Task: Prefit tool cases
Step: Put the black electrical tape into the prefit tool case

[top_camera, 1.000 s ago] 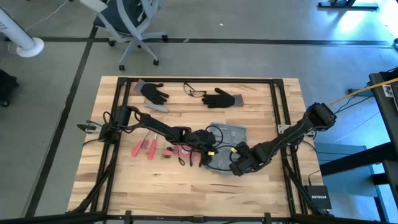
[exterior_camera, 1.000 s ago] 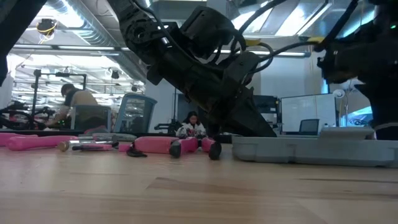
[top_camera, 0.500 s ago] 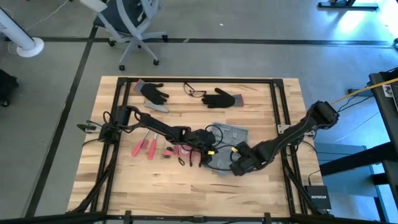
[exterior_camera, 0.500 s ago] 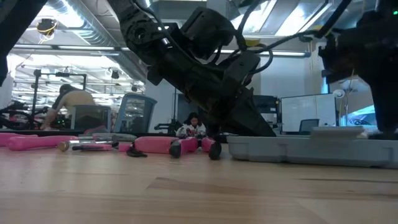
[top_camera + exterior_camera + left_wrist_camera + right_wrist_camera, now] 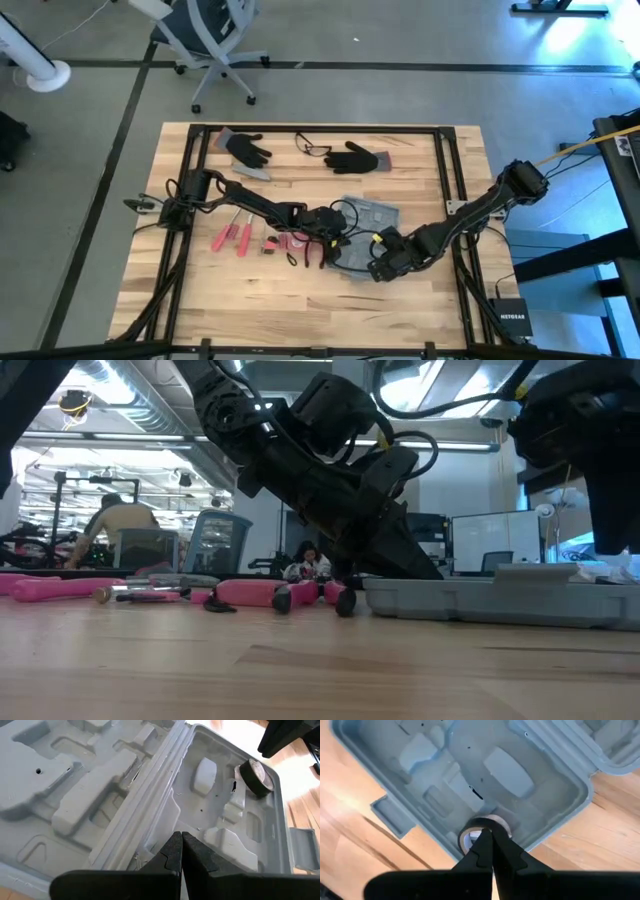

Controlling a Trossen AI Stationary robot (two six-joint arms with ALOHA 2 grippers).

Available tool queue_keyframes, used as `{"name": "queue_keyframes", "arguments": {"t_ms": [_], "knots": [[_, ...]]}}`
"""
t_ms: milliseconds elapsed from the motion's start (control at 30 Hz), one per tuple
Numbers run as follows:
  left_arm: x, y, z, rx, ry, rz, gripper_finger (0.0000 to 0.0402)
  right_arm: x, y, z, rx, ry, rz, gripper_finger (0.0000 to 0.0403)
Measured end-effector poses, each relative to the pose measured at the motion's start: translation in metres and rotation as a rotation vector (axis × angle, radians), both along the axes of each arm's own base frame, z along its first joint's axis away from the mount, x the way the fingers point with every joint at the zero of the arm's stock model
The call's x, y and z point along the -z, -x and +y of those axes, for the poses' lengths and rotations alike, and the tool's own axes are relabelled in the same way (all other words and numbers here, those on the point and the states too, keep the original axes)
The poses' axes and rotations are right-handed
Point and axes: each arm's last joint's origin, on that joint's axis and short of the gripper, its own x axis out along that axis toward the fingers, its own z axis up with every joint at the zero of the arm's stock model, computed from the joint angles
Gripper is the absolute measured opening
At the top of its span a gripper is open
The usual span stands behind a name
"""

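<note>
Overhead, both arms' closed fingers are well apart over the open tool case (image 5: 365,225) on the wooden table (image 5: 200,290), office chair (image 5: 205,30) behind.

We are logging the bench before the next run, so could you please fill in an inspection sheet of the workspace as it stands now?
Surface: wooden table with a black frame along its edges.
Job's things: tool case lies open mid-table, moulded slots empty apart from a tape roll in one half.
Clutter: two black gloves and glasses at the far edge; red-handled tools left of the case.
Grippers: left gripper shut, over the case by its hinge; right gripper shut, its tips at the tape roll.
Cables: looped on both arms; yellow cable at right.
Surroundings: office chair beyond the table; people at desks behind.
</note>
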Motion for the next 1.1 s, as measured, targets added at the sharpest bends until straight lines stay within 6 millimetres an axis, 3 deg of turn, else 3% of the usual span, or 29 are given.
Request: {"name": "queue_keyframes", "arguments": {"t_ms": [200, 533, 900, 1100], "knots": [[0.0, 0.0, 0.0, 0.0, 0.0, 0.0, 0.0, 0.002, -0.001, 0.0, 0.005, 0.002, 0.007, 0.0], [0.0, 0.0, 0.0, -0.001, 0.001, 0.001, 0.0, 0.023, -0.012, 0.008, 0.001, -0.008, 0.027, 0.0], [0.0, 0.0, 0.0, 0.0, -0.001, 0.0, 0.0, 0.006, -0.005, 0.003, 0.01, -0.008, -0.01, 0.0], [0.0, 0.0, 0.0, 0.0, 0.0, 0.0, 0.0, 0.007, -0.003, 0.002, 0.025, 0.006, 0.012, 0.0]]}}
